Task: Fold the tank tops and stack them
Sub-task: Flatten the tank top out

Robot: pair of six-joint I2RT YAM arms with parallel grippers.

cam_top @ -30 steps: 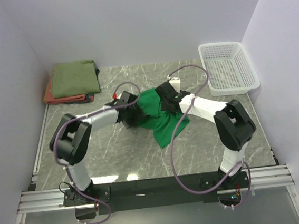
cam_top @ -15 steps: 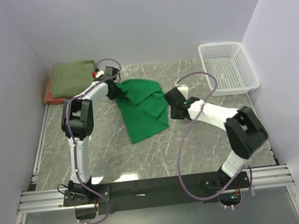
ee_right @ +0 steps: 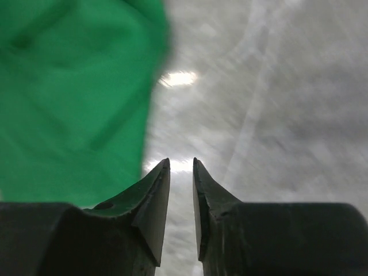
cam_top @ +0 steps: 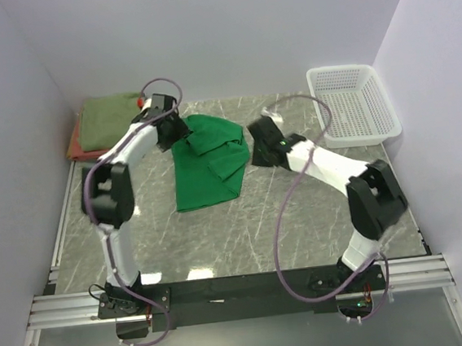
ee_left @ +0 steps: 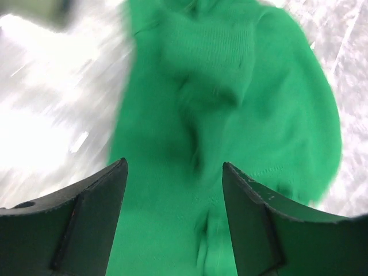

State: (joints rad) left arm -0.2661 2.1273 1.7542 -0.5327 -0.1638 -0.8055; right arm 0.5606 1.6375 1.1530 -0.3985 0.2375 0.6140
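Left hand (ee_left: 174,165) — wide over green top (ee_left: 230,86)

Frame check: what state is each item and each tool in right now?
Bright green tank top: lying rumpled, partly folded over.
Olive tank top: folded, on top of the rust-red one.
Rust-red tank top: under the olive, mostly hidden.
White basket: empty.
Left tool: open, above the green top.
Right tool: narrowly open, empty.

We saw the bright green tank top (cam_top: 206,171) lying rumpled on the table (cam_top: 301,215). The folded olive green top (cam_top: 110,119) sat atop the rust-red top (cam_top: 75,147), back left.
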